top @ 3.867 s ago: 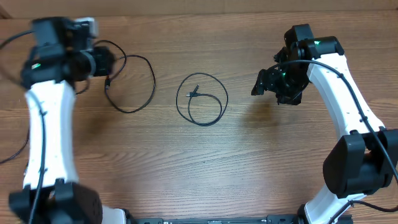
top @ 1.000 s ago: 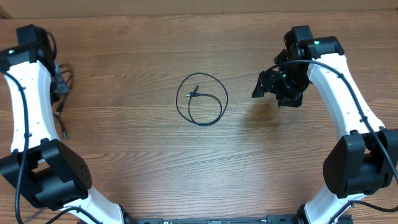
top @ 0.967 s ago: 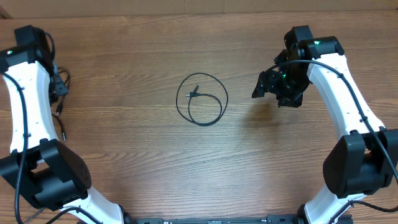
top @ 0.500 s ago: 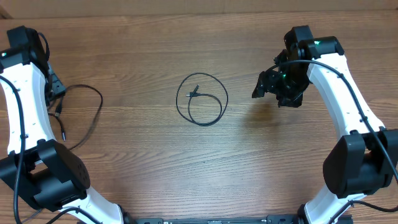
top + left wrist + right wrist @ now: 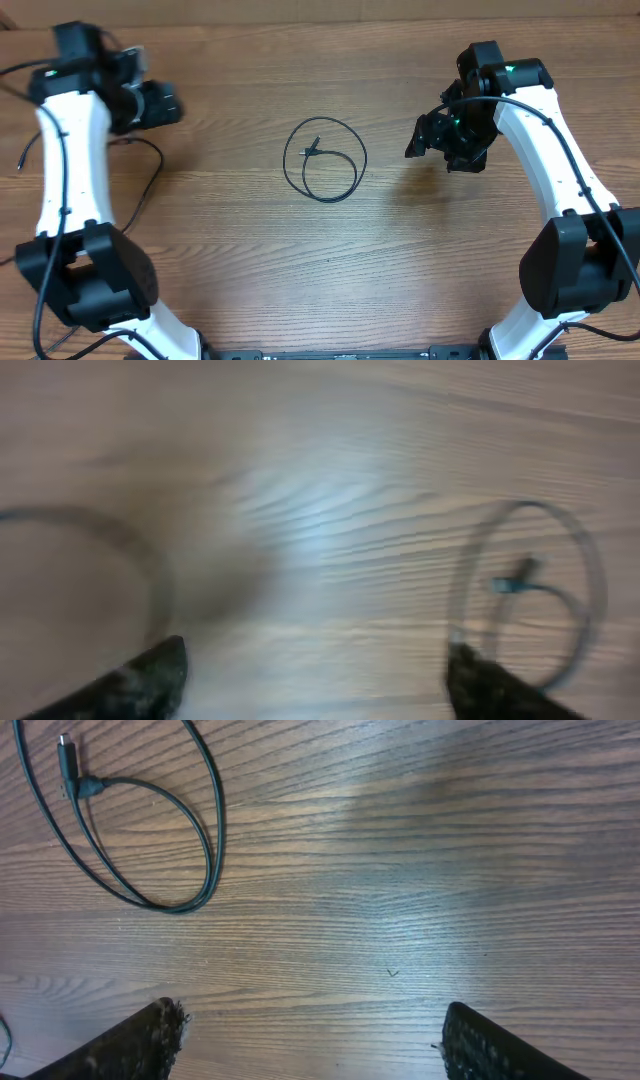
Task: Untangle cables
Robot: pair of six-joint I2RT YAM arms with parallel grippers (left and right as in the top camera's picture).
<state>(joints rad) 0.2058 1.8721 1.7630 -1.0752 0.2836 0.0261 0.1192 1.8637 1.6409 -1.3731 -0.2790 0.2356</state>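
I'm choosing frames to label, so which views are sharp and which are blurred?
Left wrist view: motion-blurred, the coiled cable smeared, a pale glare patch on the table. Right wrist view: sharp, wood grain crisp. Overhead view: sharp, evenly lit, only soft shadows.

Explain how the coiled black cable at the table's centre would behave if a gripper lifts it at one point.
Likely floppy: the coiled cable is thin and lies in loose loops, so its ring would probably sag. It looks light, so a push may slide the whole coil. Its plug tip would probably dangle.
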